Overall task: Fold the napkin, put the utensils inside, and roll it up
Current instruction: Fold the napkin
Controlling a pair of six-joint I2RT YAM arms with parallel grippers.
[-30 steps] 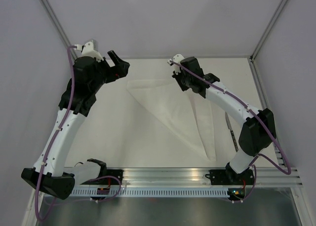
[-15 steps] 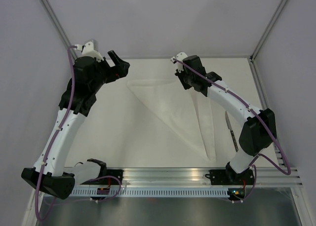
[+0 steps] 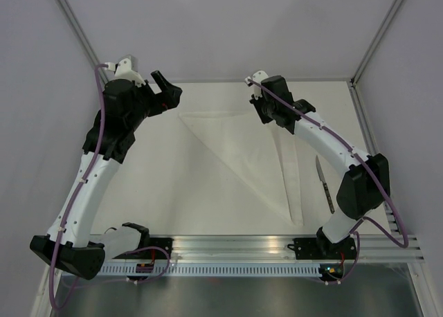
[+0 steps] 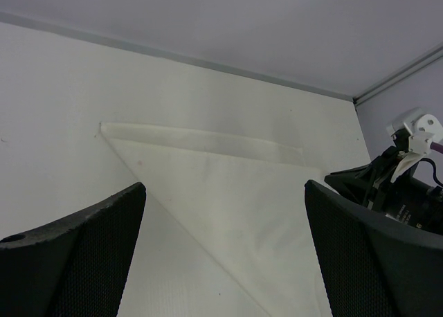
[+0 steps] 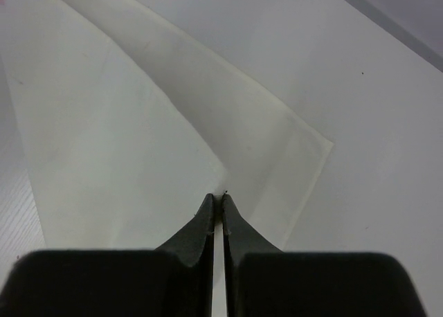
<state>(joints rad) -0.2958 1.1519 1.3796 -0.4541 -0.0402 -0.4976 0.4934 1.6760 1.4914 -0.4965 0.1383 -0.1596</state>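
The white napkin [image 3: 239,147] lies folded into a triangle on the table, with a narrow strip of the lower layer showing along its far and right edges. My right gripper [image 3: 263,115] is shut on the top layer's corner [image 5: 223,192] near the napkin's far right corner [image 5: 325,147]. My left gripper [image 3: 166,92] is open and empty, held above the table just beyond the napkin's far left corner [image 4: 100,125]. The knife [image 3: 324,185] lies on the table right of the napkin, blade pointing away from me.
The right arm [image 3: 325,147] reaches over the table right of the napkin, and its gripper shows at the right edge of the left wrist view [image 4: 391,192]. Enclosure walls stand at the back [image 3: 242,33] and both sides.
My right gripper has carried the napkin's top corner to the right and farther back. The knife lies where it was. The left arm has not moved.
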